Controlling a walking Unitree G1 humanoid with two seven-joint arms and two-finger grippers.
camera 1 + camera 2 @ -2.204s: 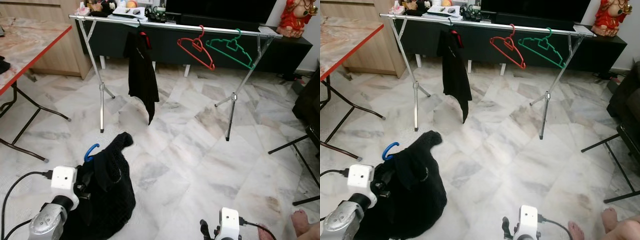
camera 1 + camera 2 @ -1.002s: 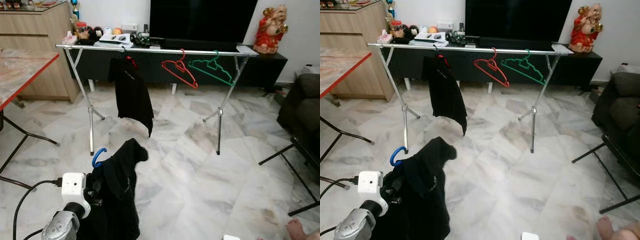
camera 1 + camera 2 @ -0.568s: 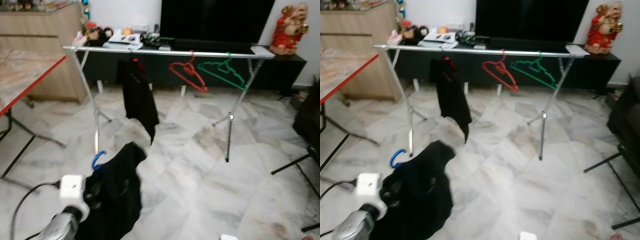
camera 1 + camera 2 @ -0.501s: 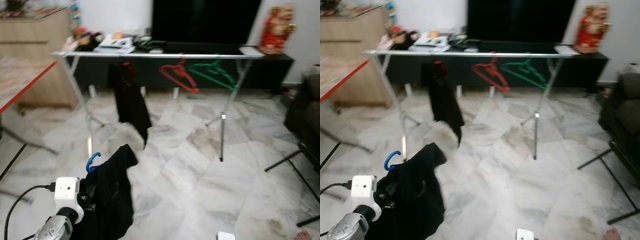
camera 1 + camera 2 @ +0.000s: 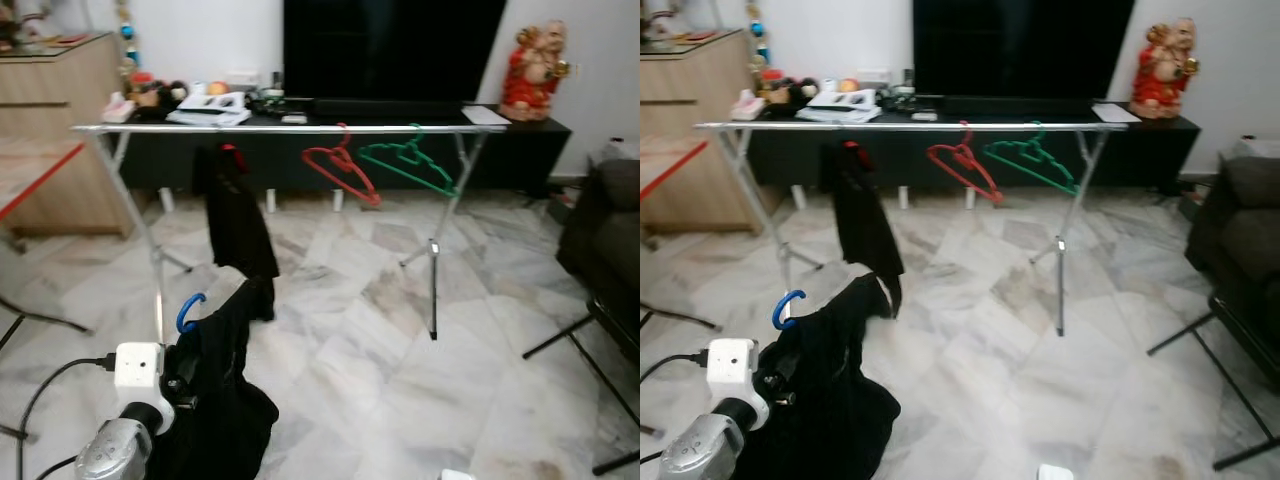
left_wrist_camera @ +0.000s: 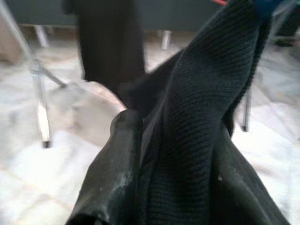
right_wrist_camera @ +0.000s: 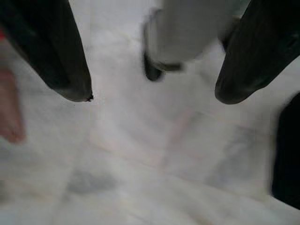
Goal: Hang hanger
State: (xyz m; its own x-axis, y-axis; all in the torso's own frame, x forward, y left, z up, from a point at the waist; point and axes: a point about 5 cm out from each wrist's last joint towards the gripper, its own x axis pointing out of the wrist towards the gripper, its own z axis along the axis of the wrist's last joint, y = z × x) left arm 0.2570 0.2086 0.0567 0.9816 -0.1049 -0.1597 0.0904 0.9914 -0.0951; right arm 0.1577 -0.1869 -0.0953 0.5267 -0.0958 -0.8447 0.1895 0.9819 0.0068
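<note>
Gripping a black garment (image 5: 225,400) on a blue hanger (image 5: 188,311) at lower left of the head view, the left gripper (image 5: 180,385) is clamped on the cloth. Across the upper frame runs the rack (image 5: 290,128). The right gripper (image 7: 154,96) hangs spread over the floor (image 7: 140,178).

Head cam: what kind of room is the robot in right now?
Most likely a home living room. A large dark TV stands on a low black TV cabinet, the floor is marble tile, and a metal clothes rack stands before the cabinet with a red hanger and a green hanger.
</note>
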